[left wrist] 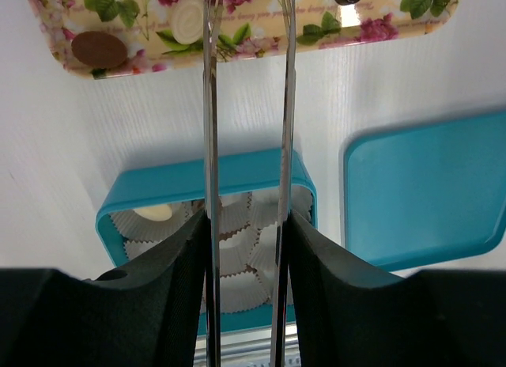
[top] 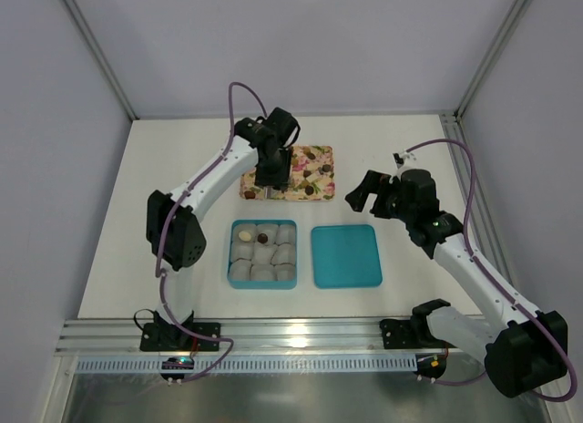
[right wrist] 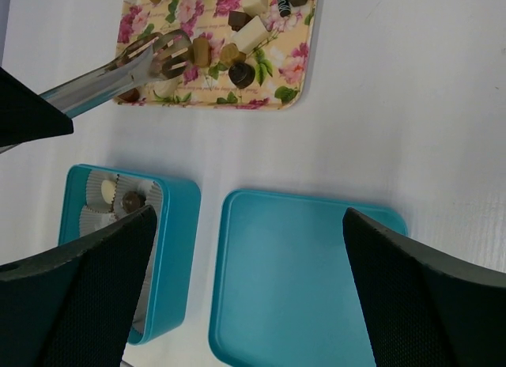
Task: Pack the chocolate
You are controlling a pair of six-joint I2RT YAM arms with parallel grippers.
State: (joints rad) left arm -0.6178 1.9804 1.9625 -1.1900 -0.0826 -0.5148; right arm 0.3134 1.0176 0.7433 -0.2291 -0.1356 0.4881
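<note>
The chocolate (right wrist: pixel 241 73) lies as several brown, tan and white pieces on the pink floral tray (right wrist: pixel 304 74). Two more pieces, one white (top: pixel 244 235) and one brown (top: pixel 262 238), sit in paper cups in the teal box (top: pixel 230 254). My left gripper (left wrist: pixel 247 225) is shut on metal tongs (left wrist: pixel 209 106). The tongs' tips (right wrist: pixel 170 54) hover over the tray's near left part, beside a tan piece, and I see nothing clearly between them. My right gripper (right wrist: pixel 249 217) hangs open and empty above the teal lid (right wrist: pixel 300 280).
The teal lid (top: pixel 346 255) lies flat to the right of the box. Behind both stands the floral tray (top: pixel 323 193). Pale walls and metal frame posts enclose the table, and a metal rail runs along its near edge.
</note>
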